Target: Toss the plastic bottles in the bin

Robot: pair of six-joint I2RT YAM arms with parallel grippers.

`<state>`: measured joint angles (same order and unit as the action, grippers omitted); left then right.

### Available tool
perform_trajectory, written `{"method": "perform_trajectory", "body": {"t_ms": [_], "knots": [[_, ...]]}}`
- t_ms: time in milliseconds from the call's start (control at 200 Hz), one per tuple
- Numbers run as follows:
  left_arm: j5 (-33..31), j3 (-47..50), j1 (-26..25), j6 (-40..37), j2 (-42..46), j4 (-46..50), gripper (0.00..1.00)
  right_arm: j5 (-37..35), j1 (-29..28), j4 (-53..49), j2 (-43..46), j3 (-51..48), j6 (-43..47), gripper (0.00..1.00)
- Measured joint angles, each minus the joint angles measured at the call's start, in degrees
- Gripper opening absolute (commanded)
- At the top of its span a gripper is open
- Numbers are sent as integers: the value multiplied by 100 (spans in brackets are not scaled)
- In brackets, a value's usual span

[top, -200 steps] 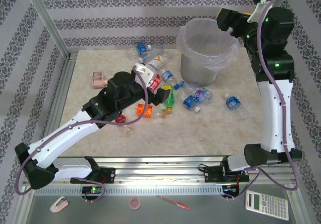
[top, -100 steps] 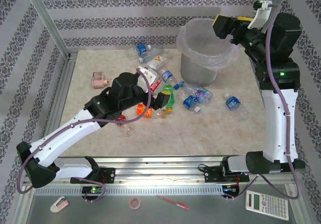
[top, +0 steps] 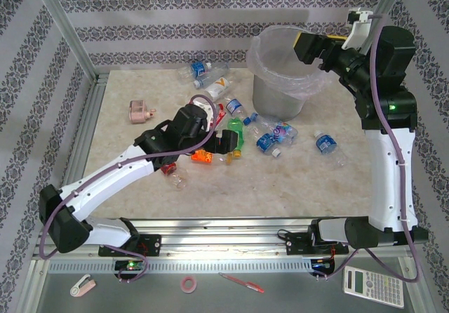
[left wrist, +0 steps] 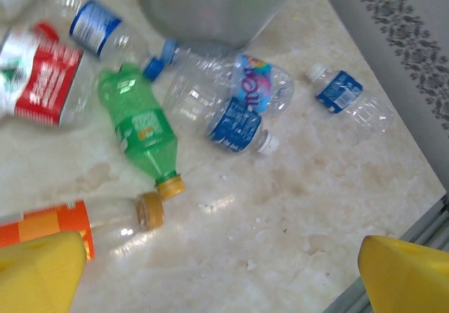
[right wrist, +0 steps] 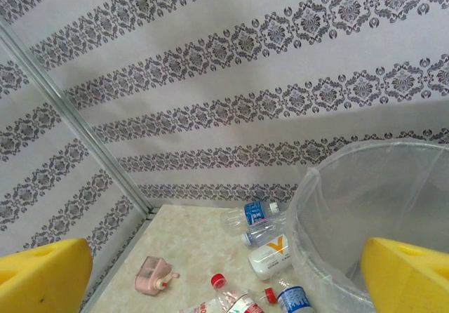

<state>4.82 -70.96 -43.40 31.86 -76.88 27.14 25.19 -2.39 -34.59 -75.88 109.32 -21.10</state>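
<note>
**Both grippers wide open, bottles lying loose around the bin**

I see the bin (top: 280, 101), a round grey bucket lined with a clear bag, standing upright on the marbled table (top: 295, 187). The plastic bottles (top: 266, 142) lie on their sides outside it, most of them in a cluster just to the bin's near left.

From the left wrist camera I pick out a green bottle (left wrist: 140, 127) with an orange cap, close to the bin's base. A red-labelled bottle (left wrist: 42, 81) lies beside it, on the side away from the bin. An orange-labelled bottle (left wrist: 63, 229) lies farther out from the bin than the green one. A blue-labelled bottle (left wrist: 238, 127) lies near the foot of the bin, touching a crumpled clear one.

A lone blue bottle (top: 327, 144) lies apart, off the bin's near right. Two more sit to the bin's far left, one with a blue label and a white-labelled bottle (top: 219, 85) nearer the bin. A pinkish boxy object (top: 139, 111) sits well to the left of the bin.

My left gripper (left wrist: 223, 264) hovers over the cluster near-left of the bin, fingers spread wide with bare table between them. My right gripper (top: 311, 48) hangs over the bin's mouth near its right rim, its yellow pads (right wrist: 42, 271) wide apart and holding nothing.
</note>
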Motion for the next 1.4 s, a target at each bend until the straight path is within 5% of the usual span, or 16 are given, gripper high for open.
{"method": "perform_trajectory", "body": {"t_ms": [235,460,1404], "knots": [[339,691,590,1989,-229,146,100,28,-50,-55,59,-68,0,98],[531,739,828,2994,-651,468,100,61,-157,-87,92,-170,0,98],[459,22,1390,3624,-2699,616,99,83,-861,-295,459,-994,9,98]]}}
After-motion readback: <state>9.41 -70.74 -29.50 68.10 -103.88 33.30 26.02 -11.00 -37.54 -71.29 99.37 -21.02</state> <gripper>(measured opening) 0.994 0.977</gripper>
